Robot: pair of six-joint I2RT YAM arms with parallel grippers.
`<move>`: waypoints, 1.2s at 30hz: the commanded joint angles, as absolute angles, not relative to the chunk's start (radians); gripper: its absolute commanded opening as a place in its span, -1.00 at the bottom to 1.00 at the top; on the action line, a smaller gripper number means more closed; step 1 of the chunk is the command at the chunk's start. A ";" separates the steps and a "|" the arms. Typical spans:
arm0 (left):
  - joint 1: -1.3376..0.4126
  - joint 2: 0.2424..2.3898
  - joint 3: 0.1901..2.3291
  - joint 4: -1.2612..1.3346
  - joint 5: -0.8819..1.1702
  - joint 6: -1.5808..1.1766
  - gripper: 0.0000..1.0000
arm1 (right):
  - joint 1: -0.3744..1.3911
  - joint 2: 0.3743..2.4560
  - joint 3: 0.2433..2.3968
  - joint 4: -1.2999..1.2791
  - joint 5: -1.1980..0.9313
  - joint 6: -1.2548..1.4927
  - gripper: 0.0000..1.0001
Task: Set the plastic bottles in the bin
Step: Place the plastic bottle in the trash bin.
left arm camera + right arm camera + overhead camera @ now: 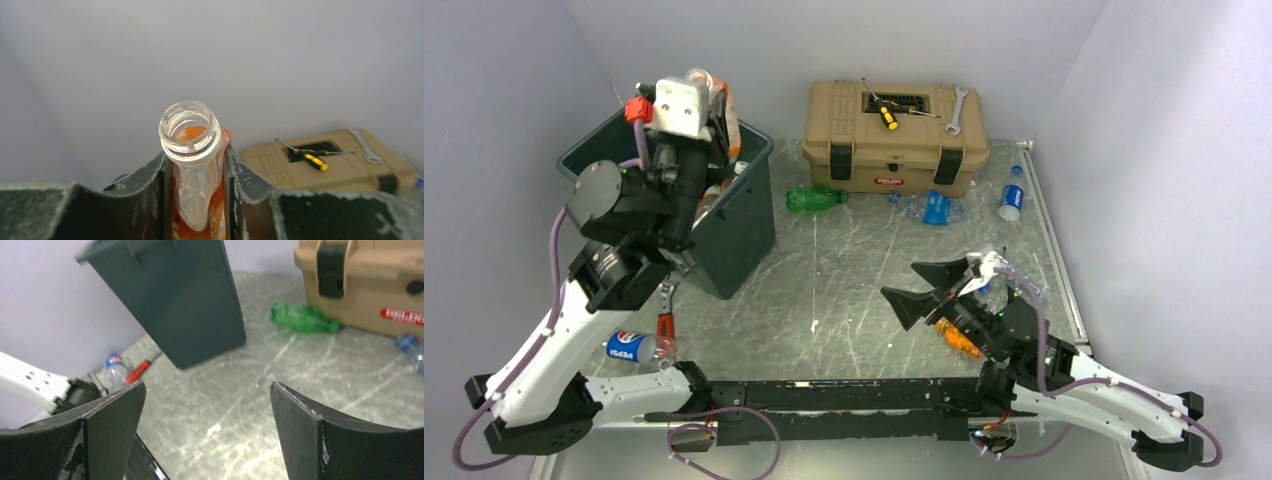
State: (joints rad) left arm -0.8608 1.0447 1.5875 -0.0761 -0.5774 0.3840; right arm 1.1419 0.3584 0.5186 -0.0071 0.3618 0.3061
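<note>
From above, the left gripper (714, 112) is raised over the bin (749, 215) at the table's far left, clamped on an orange bottle (727, 108) that stands above the bin's rim. The right gripper (912, 285) hangs low over the table with its jaws spread wide and nothing between them. A second orange bottle (957, 338) lies beside its wrist, behind the fingers. A green bottle (816, 197) and a clear bottle (936, 208) lie in front of the toolbox (894, 150). A Pepsi bottle (632, 346) lies by the left arm's base.

In the left wrist view, the left gripper (197, 180) pinches the orange bottle (191, 134) narrowly. The bottle's uncapped neck points up and towards the camera, above the fingers. The toolbox (345, 172) sits off to the right.

In the right wrist view, the right gripper (207, 405) gapes, framing bare table. The bin (175, 305), green bottle (302, 319) and toolbox (370, 285) are well ahead of it. The Pepsi bottle (116, 371) lies to the left.
</note>
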 commanded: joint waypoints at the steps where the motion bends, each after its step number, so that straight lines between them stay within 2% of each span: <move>1: -0.807 1.164 1.733 -0.120 -0.788 0.493 -1.00 | 1.141 0.366 0.445 0.009 0.404 0.356 1.00; 5: -0.484 1.267 1.874 -0.510 -0.555 0.131 -1.00 | 1.141 0.394 0.423 0.044 0.415 0.373 1.00; 6: -0.415 1.283 1.885 -0.543 -0.511 0.074 -1.00 | 1.141 0.401 0.423 0.044 0.417 0.378 0.99; 13: -0.069 1.278 1.799 -0.551 -0.361 -0.155 -1.00 | 1.141 0.404 0.389 0.045 0.373 0.433 0.99; 16: 0.028 1.258 1.749 -0.555 -0.317 -0.211 -1.00 | 1.141 0.390 0.363 0.041 0.367 0.459 0.99; 24: 0.059 1.275 1.638 -0.546 -0.323 -0.240 -1.00 | 1.141 0.317 0.327 0.027 0.395 0.450 0.99; 36: 0.071 1.309 1.480 -0.489 -0.214 -0.322 -1.00 | 1.141 0.230 0.336 -0.088 0.440 0.473 0.99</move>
State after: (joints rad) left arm 0.0689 1.3029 1.4994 -0.5430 -0.2718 -0.2722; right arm 1.1412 0.2687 0.3298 -0.0574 0.4042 0.4572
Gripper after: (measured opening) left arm 0.352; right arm 0.997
